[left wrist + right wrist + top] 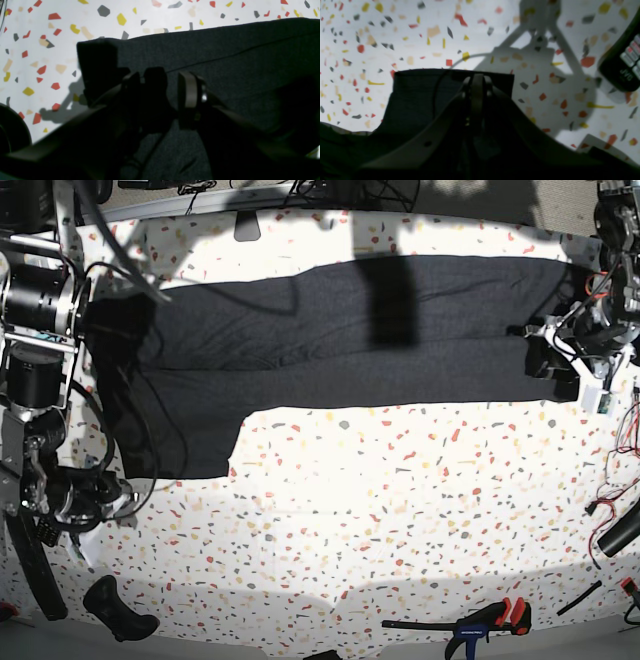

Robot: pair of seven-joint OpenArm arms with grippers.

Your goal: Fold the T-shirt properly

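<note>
T-shirt (pixel 330 330) fabric lies stretched as a long dark band across the upper part of the base view, on the speckled terrazzo tabletop (pixel 400 510), with a sleeve hanging down toward the lower left of that band; the plain charcoal side is up and no print shows. Laid out long and flat like this, it looks partly folded lengthwise already, with a seam or fold line running along its middle, so the two arms sit at opposite ends to handle the ends together. At the left edge of the base view, the right gripper (pixel 477 80) has its fingers pressed together, and in the right wrist view they come down as one narrow blade above a squared flap of cloth; it is moving above that edge of the shirt, holding no cloth. At the right edge of the base view, the left gripper (pixel 170 95) stands with its fingers spread, hovering over or resting on the cloth near the shirt's corner; the left wrist view is too dark to tell whether a layer sits between them, but nothing looks gripped. A remote control (pixel 623 67) lies at the right edge of the right wrist view, apart from the cloth. A clamp (pixel 480 620) rests along the bottom of the base view, well away from the shirt.
</note>
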